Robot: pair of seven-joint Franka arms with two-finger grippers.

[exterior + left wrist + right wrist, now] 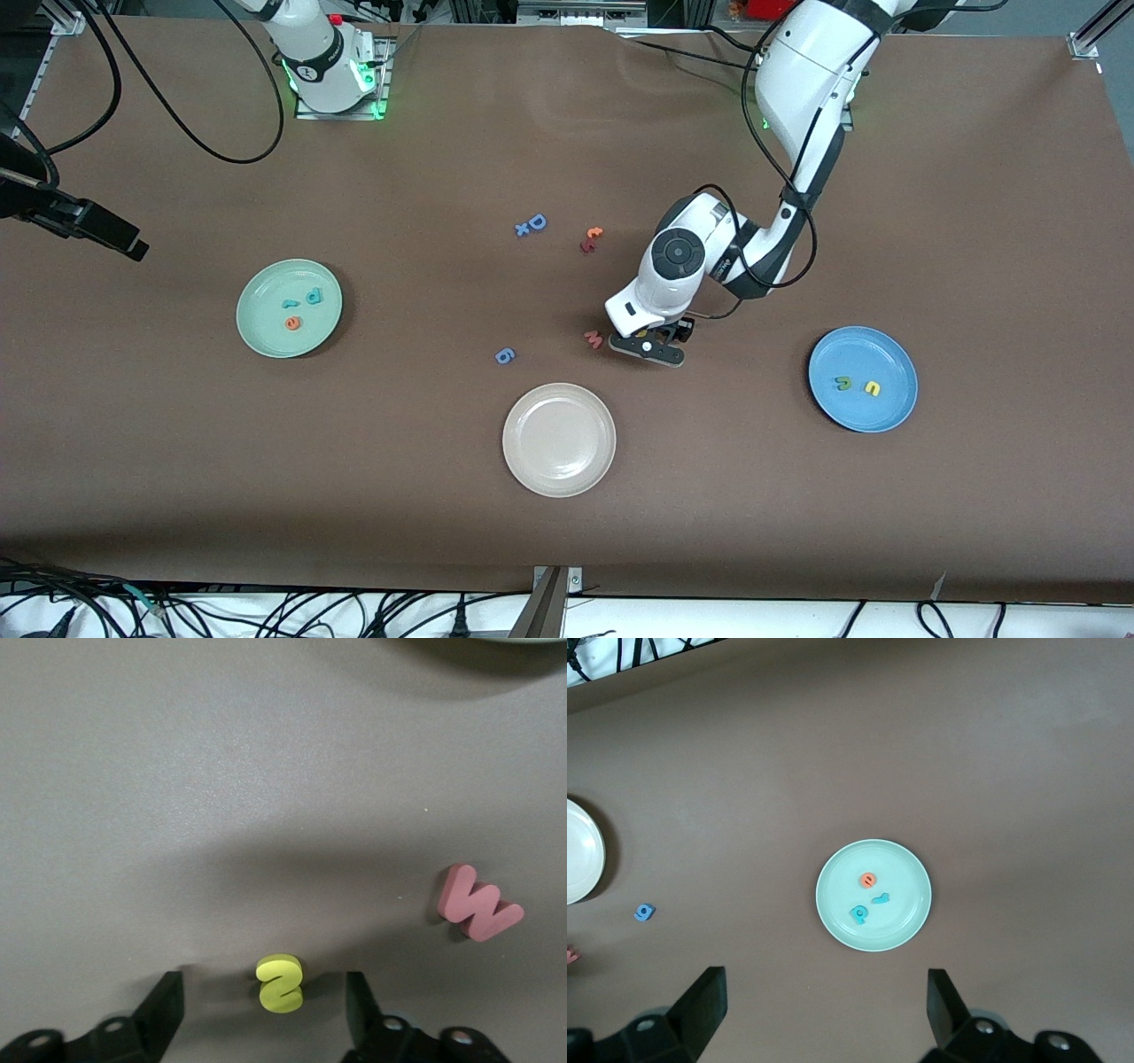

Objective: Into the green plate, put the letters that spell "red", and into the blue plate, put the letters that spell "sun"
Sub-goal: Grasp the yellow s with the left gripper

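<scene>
A yellow s (280, 983) lies on the brown table between the fingers of my left gripper (263, 985), which is down at the table and open, with a gap on each side of the letter. In the front view my left gripper (654, 342) is near the middle of the table, and its hand hides the s. The green plate (257, 332) holds a teal r (291, 304), an orange e (292, 323) and a teal d (314, 297). The blue plate (864, 416) holds a dark green n (842, 383) and a yellow u (873, 388). My right gripper (828, 1010) is open and empty, high over the green plate (908, 868).
A pink w (594, 339) lies right beside my left gripper. A beige plate (558, 478) sits nearer the front camera. A blue 6 shape (504, 355), a blue D with a small x (532, 224) and an orange and red pair (591, 239) lie around the middle.
</scene>
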